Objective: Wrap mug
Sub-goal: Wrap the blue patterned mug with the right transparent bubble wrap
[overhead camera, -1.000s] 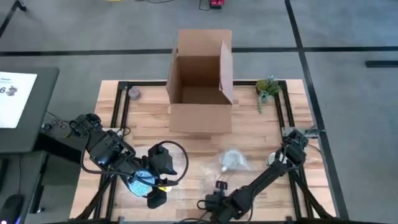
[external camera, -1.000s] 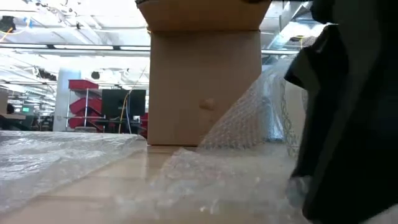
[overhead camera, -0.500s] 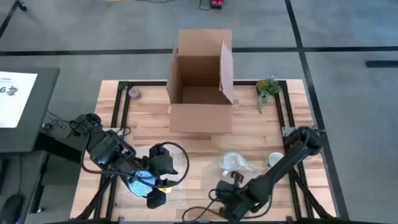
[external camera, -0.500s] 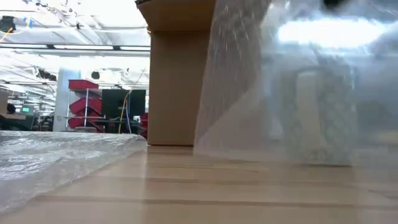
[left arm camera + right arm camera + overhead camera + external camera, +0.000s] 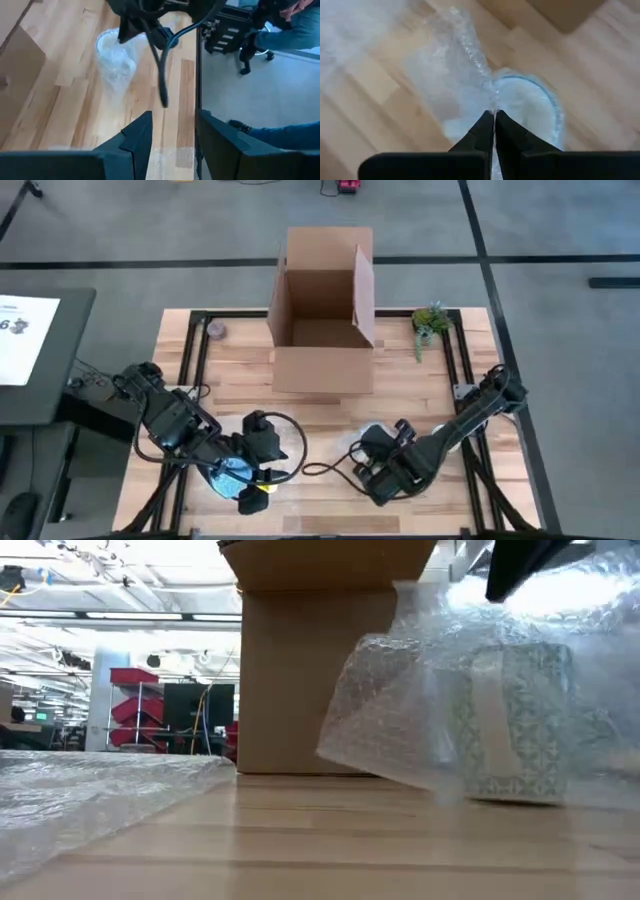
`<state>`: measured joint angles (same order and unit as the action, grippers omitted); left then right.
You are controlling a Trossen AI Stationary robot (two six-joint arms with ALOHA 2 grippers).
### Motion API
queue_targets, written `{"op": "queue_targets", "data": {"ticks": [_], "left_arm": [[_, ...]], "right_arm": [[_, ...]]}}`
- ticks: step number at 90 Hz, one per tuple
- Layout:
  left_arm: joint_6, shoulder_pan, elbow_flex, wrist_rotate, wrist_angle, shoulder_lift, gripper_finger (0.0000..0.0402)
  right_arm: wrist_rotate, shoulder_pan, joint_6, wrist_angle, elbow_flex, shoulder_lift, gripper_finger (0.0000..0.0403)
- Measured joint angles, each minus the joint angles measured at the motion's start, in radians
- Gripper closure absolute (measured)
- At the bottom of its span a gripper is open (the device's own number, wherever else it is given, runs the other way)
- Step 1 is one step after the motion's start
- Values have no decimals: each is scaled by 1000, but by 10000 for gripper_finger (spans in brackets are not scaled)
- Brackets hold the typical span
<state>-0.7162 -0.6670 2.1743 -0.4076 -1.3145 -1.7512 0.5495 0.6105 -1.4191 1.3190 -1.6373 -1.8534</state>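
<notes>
A patterned mug [image 5: 515, 725] stands upright on the wooden table, right of centre, with a clear sheet of bubble wrap [image 5: 400, 710] draped over it. In the high view the mug [image 5: 372, 432] lies just beyond my right gripper [image 5: 373, 454], which is shut on the wrap. The right wrist view shows the mug's rim [image 5: 532, 102] through the wrap, under the fingers. My left gripper [image 5: 172, 142] stands open over the table's near left [image 5: 255, 478] with nothing between its fingers. My right gripper pinches an edge of the bubble wrap [image 5: 490, 102] between its two shut fingertips, coming from above and slanting down. The wrap rises from the table to the fingers and hangs over the mug's near side and top; its lower part lies on the table.
An open cardboard box [image 5: 322, 310] stands at the table's far middle, right behind the mug [image 5: 320, 670]. A small plant [image 5: 430, 320] sits far right. More bubble wrap [image 5: 90, 800] lies at the near left, by a bluish round thing [image 5: 232, 475] under my left arm.
My right gripper, shut on the wrap, has gone up and from the table's near edge toward the mug. The wrap's held edge has risen off the table and folded over the mug, while its far part has stayed on the table.
</notes>
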Motion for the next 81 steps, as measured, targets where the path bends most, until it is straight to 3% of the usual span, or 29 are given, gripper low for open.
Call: {"op": "queue_targets", "data": {"ticks": [19,34,58,81], "left_arm": [[-2,-7,-112,42,92,0,268],[-2,-24,-183,84,160,0,268],[-3,-46,-214,85,215,-1,268],[-3,-48,-214,81,215,-1,268]], "right_arm": [[-32,-39,-67,44,69,0,403],[-145,-58,-76,10,142,0,403],[-336,-65,34,-168,203,2,403],[-394,-112,100,-207,204,2,403]]}}
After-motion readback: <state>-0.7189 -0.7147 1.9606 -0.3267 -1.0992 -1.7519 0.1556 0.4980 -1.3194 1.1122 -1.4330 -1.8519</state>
